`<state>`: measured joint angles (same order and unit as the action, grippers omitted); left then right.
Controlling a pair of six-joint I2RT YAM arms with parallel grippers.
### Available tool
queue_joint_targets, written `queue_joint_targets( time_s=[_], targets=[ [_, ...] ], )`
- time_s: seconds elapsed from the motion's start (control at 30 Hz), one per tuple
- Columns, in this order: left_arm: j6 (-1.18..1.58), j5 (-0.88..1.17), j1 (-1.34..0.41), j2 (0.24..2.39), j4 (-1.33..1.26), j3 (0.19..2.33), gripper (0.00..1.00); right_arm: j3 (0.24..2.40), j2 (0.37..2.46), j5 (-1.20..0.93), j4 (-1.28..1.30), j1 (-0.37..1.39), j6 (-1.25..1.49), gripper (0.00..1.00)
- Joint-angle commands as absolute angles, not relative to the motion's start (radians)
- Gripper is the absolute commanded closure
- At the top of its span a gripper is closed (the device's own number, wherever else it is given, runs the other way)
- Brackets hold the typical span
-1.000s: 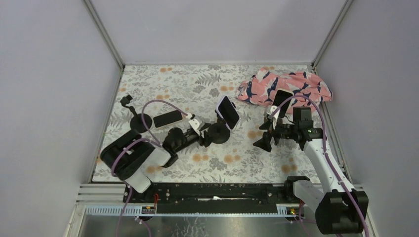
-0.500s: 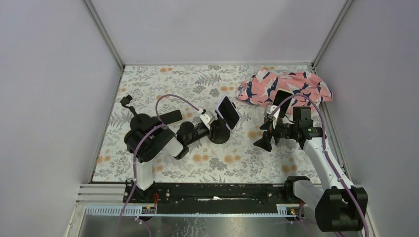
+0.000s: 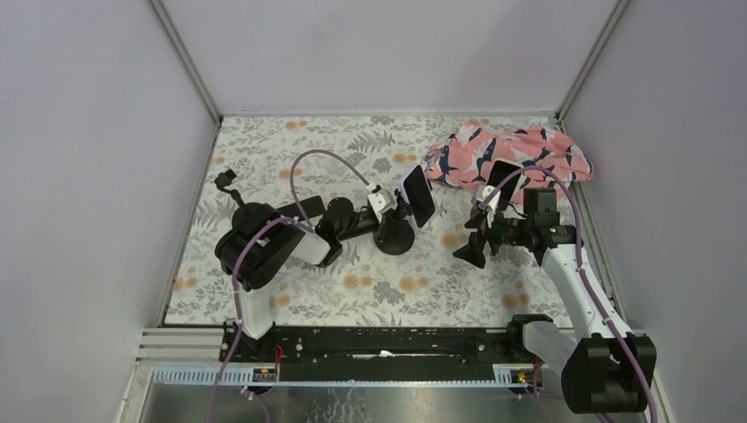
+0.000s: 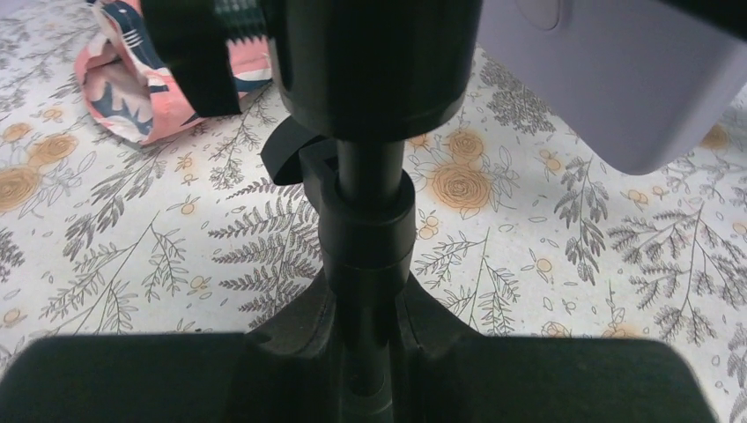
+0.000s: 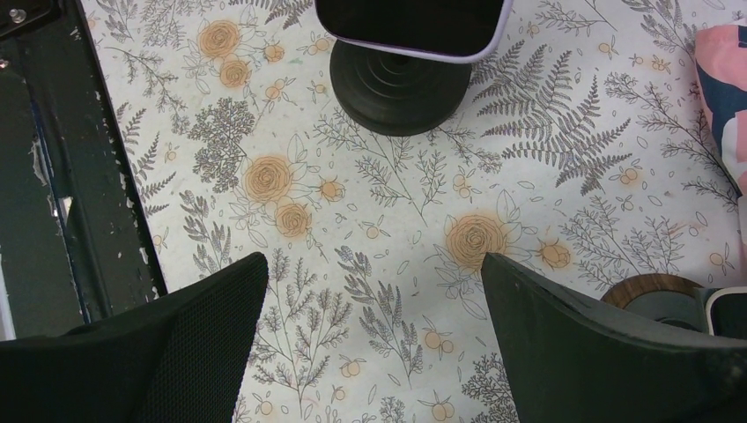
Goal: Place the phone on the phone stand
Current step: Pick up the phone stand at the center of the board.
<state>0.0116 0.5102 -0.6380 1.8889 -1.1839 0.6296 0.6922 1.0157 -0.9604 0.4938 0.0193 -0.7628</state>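
**Clerk:** Entry one: phone point(image 3: 304, 208). Position?

**Keeper:** It lies flat on the surface point(image 3: 352, 291), just beside the left arm and near a bare stand point(image 3: 227, 182) at the left side. I judge it the piece not yet mounted.

**Clerk:** Other pieces of the same kind?

**Keeper:** There are two. The mounted phone point(image 3: 417, 196) sits tilted on the centre stand point(image 4: 366, 238). A third phone point(image 3: 504, 174) stands propped close to the cloth point(image 3: 520, 154).

**Clerk:** Handling notes for entry one?

**Keeper:** These are judgements only.
- Build: a thin, rigid slab that will not flex. Probably light for its size.
- Finish: smooth faces and rounded edges, so likely slippery.
- Fragility: the glass face is fragile, so keep pressure off it.
- Hold: across the width, on the two long edges, about midway along.
- Caution: lying flat, it shows little edge to catch. It may skid on the surface before it lifts.

**Clerk:** Left tool point(image 4: 366, 339)?

**Keeper:** It is at the centre stand, below the mounted phone. The jaws stand narrow on either side of the stem. Whether they pinch it, I cannot tell.

**Clerk:** Right tool point(image 5: 370, 308)?

**Keeper:** The jaws are spread wide and hold nothing. It hovers above the surface, well apart from entry one.
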Motion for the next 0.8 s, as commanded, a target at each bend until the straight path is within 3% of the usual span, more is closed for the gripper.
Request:
queue_joint_targets(
  time_s=[0.0,0.13,0.77],
  targets=[
    [-0.087,0.66,-0.632,1.813,-0.944,0.731,1.0,0.739,1.008,-0.962,0.52,0.014,-0.781,0.0],
    [-0.143,0.698,-0.619,1.797,-0.79,0.831,1.0,0.745,1.004,-0.949,0.521,0.014,-0.779,0.0],
    [-0.063,0.936,-0.498,2.081,-0.77,1.246,1.0,0.741,0.995,-0.876,0.427,0.006,-0.639,0.0]
  ],
)
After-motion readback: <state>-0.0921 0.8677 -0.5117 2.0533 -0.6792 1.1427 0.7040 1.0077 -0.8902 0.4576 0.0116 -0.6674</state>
